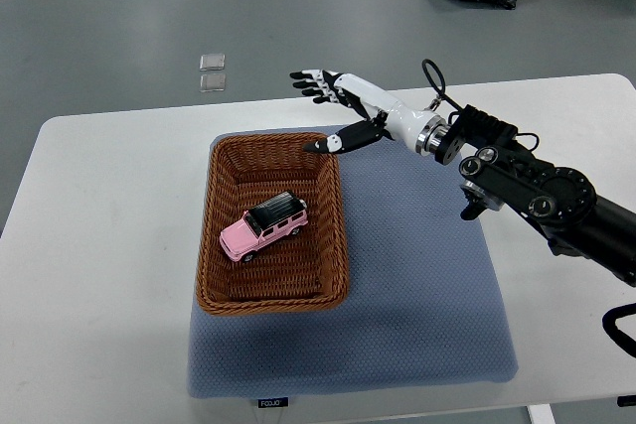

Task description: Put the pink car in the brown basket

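Even, bright overhead light; sharp picture

The white tabletop (109, 245) shows no harsh glare; a soft, faint shadow lies under the robot hand (343, 106), and focus holds to the edges without visible distortion.

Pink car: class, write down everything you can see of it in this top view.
The pink car is a small boxy toy with a black roof and dark windows, seemingly plastic. It stands upright on its wheels, set diagonally on the floor of the brown basket, touching nothing else. The right hand is open above the basket's far rim, clear of it.
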`<state>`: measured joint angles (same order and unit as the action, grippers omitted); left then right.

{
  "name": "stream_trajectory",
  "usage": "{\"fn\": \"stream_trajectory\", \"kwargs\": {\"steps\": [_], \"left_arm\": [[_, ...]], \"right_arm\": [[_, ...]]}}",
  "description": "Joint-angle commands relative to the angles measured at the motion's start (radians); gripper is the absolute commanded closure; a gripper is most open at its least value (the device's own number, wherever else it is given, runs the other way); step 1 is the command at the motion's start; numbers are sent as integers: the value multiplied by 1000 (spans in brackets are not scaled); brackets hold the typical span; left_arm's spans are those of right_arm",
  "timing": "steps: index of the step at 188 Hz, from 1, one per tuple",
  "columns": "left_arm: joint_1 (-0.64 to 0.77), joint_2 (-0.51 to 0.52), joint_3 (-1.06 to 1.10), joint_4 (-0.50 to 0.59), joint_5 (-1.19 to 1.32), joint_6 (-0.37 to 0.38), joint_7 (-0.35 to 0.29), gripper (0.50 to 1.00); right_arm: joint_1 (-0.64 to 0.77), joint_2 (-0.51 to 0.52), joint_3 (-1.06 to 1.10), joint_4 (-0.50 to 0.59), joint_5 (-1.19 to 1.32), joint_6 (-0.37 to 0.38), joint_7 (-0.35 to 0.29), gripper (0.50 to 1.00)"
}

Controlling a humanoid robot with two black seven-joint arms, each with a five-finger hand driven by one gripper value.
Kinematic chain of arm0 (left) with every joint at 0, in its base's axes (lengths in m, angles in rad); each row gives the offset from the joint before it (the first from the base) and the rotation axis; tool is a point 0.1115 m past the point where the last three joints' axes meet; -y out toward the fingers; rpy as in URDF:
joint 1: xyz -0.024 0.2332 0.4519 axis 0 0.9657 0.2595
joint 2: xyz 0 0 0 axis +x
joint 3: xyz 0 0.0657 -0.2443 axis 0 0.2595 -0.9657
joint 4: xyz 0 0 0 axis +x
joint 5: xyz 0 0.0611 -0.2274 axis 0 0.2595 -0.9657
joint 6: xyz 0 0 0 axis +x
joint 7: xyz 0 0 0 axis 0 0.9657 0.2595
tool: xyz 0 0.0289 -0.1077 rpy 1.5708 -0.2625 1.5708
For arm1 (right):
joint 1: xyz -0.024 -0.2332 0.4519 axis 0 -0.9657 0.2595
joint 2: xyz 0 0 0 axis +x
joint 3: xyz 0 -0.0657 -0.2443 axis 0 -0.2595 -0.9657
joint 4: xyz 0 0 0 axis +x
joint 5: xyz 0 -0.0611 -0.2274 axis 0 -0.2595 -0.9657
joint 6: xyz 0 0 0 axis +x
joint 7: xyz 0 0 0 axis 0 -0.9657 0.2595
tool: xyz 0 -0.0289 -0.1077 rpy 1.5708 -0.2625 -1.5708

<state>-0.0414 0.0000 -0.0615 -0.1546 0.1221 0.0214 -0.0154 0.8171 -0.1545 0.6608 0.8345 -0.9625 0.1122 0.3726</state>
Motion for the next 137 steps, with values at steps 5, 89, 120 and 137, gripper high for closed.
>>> {"fn": "stream_trajectory", "kwargs": {"steps": [5, 89, 120, 137], "left_arm": [[0, 0, 0, 0, 1, 0, 0, 500], [0, 0, 0, 0, 1, 0, 0, 500], [-2, 0, 0, 1, 1, 0, 0, 500], [-5, 0, 0, 0, 1, 0, 0, 500]], "right_arm": [[-81, 4, 183, -2, 196, 0, 0, 605], [-216, 38, 330, -87, 915, 69, 0, 591], [-214, 38, 332, -92, 916, 95, 0, 591], [-214, 38, 332, -92, 915, 95, 0, 591]]}}
